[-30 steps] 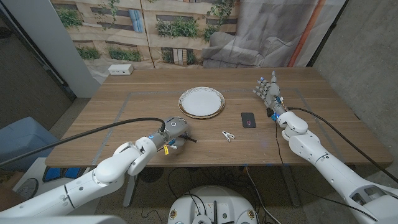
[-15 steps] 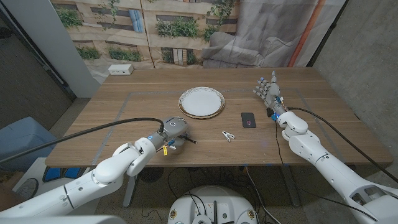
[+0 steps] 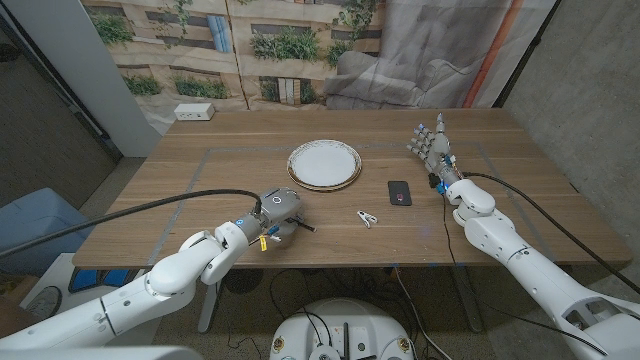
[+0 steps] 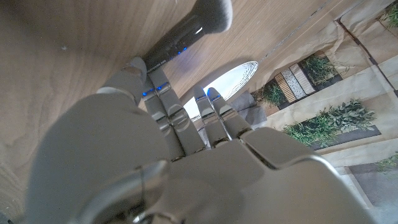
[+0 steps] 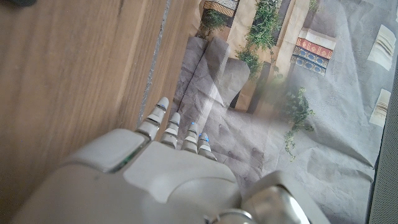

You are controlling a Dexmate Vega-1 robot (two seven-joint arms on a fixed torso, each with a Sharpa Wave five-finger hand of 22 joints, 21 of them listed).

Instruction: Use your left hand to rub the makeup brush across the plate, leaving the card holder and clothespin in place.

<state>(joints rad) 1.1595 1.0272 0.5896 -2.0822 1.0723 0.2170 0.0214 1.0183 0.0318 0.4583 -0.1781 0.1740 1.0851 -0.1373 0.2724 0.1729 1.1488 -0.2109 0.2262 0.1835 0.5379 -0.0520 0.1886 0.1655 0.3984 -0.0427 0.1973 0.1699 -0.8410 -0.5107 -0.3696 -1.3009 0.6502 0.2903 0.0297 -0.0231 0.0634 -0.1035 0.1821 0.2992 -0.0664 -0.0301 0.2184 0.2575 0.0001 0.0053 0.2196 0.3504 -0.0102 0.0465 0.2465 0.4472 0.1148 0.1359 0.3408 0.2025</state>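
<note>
Left robot hand: the left robot hand (image 3: 280,212) sits low over the near part of the desk (image 3: 200,190), left of centre, at the end of a white arm that comes in from the near left corner. In the left wrist view its fingers (image 4: 163,107) curl down around a dark handle, so it is grasping the makeup brush.
Makeup brush: the makeup brush (image 4: 186,29) is in the left robot hand; the dark handle runs out past the fingers and ends in a grey bristle head just above the wood. From the head view a thin dark end pokes out to the right of the hand.
Clothespin: the clothespin (image 3: 367,217) lies on the desk near the front edge, right of the left robot hand and apart from it.
Card holder: the card holder (image 3: 399,192) is a small dark rectangle lying flat, a little farther back than the clothespin and to its right.
Right robot hand: the right robot hand (image 3: 431,143) stands on the right side of the desk beyond the card holder, released, fingers apart and reaching away, holding nothing.
Plate: the plate (image 3: 324,163) is white with a gold-toned rim and sits at mid-desk, beyond the left robot hand and well apart from it.
White box: a small white box (image 3: 194,112) rests at the far left corner of the desk.
Backdrop: a printed backdrop (image 3: 250,45) of wood panels and plants hangs behind the desk.
</note>
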